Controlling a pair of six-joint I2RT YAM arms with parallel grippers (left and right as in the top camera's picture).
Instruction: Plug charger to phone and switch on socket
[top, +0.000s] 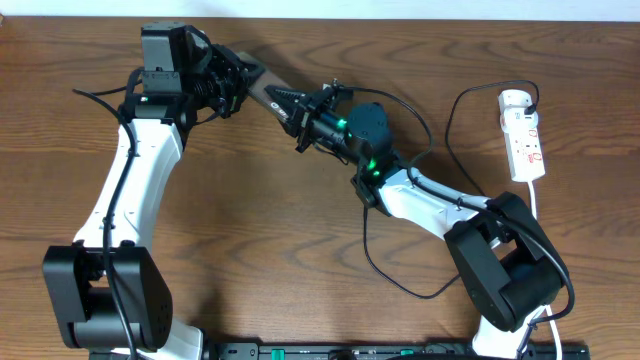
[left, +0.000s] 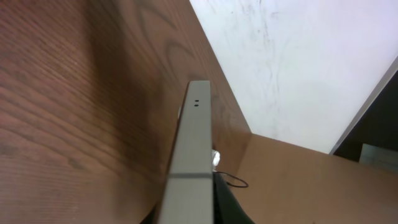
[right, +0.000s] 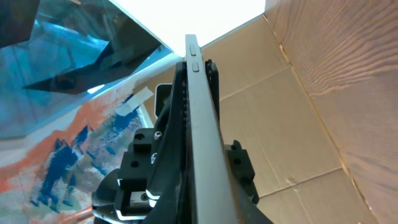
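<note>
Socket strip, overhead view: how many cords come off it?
2. A black cable leaves the far end of the socket strip and loops left toward the right arm; a white cord leaves its near end, passing behind that arm. None other shows.

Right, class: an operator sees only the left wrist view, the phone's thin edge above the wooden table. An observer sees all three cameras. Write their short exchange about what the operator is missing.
Operator: What is at the far end of the phone I'm holding?
Observer: The right gripper is at the far end of the phone, facing the left gripper; whether it grips, I cannot tell.
Operator: Where is the socket?
Observer: The socket lies flat on the right side of the table, apart from both arms.
</note>
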